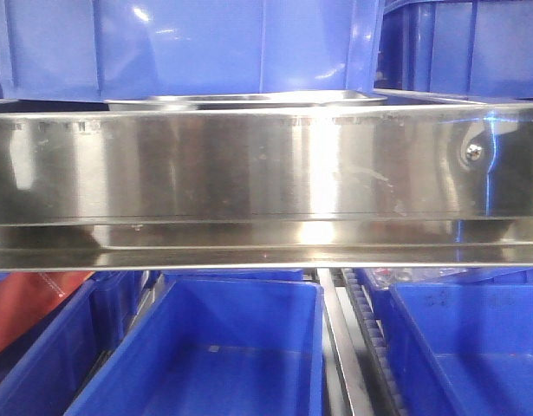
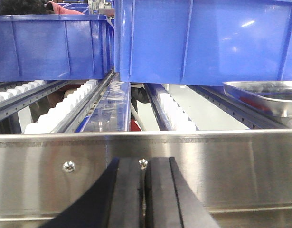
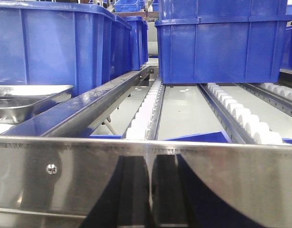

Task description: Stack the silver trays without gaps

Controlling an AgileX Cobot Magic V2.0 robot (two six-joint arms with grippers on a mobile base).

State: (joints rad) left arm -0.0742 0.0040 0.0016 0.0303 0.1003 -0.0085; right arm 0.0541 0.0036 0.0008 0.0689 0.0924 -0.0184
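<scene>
One silver tray (image 1: pixel 249 100) sits on the roller shelf behind the steel rail, in front of a blue bin; only its rim shows in the front view. It also shows at the right edge of the left wrist view (image 2: pixel 264 95) and at the left edge of the right wrist view (image 3: pixel 27 97). My left gripper (image 2: pixel 144 164) is shut and empty, low in front of the rail, left of the tray. My right gripper (image 3: pixel 150 159) is shut and empty, in front of the rail, right of the tray. Neither gripper shows in the front view.
A broad polished steel rail (image 1: pixel 266 182) with a screw (image 1: pixel 474 152) crosses in front of the shelf. Blue bins (image 2: pixel 202 42) (image 3: pixel 221 42) stand on the roller tracks behind it. More blue bins (image 1: pixel 240 355) sit on the shelf below.
</scene>
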